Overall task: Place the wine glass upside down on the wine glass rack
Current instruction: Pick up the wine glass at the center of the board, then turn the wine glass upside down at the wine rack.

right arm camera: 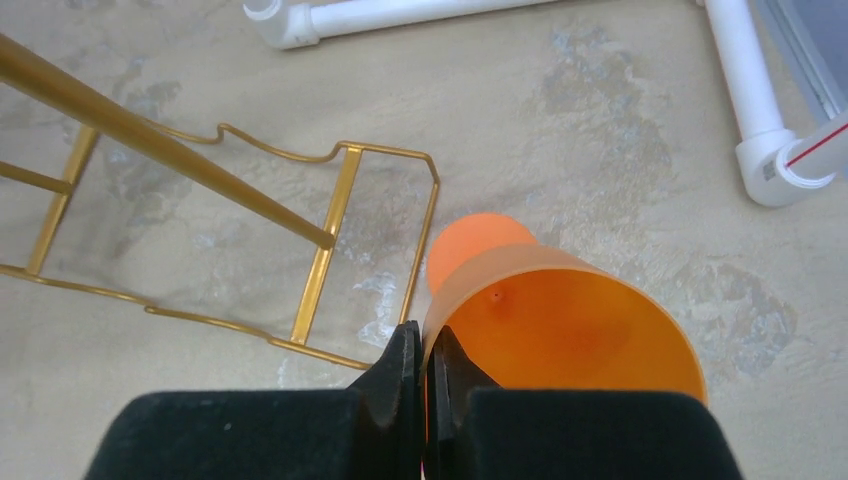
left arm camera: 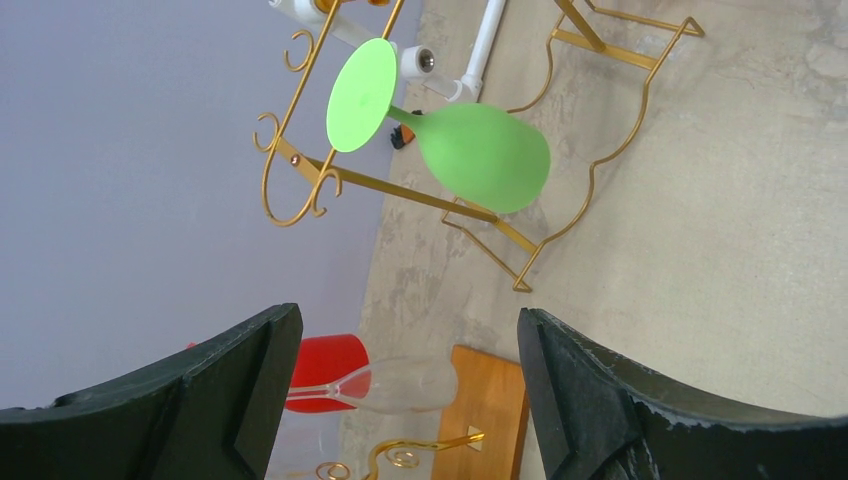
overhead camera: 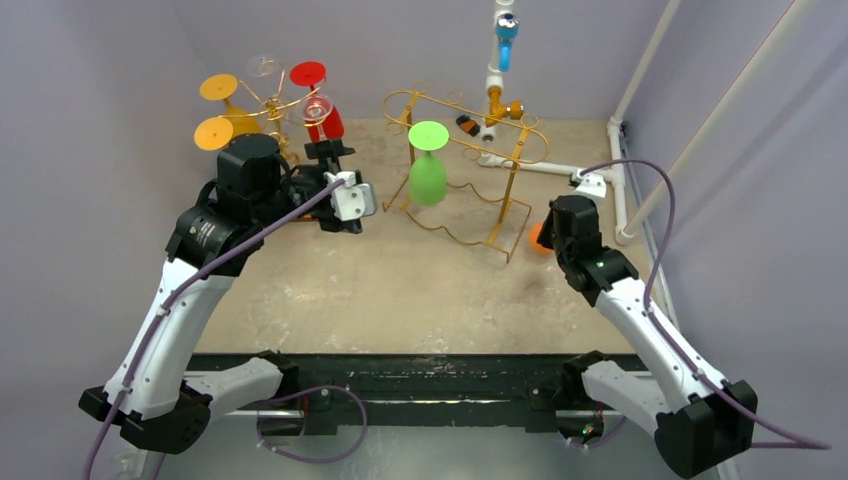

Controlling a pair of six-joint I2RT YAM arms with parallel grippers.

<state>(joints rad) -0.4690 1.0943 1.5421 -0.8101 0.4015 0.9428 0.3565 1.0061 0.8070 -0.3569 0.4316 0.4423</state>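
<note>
Right wrist view showing the right tool clamping on the rim of the orange wine glass, standing on the desk just beside the gold rack. Green glass already hanging upside down there; lifting, inverting and hanging the orange one not yet done. Left tool gaping, holding nothing.

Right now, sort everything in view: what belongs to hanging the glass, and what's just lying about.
In the job: orange glass, beside the rack; right gripper, shut on its rim; gold rack.

Lying about: green glass, already hung; second rack; white pipes; left gripper, open.
</note>
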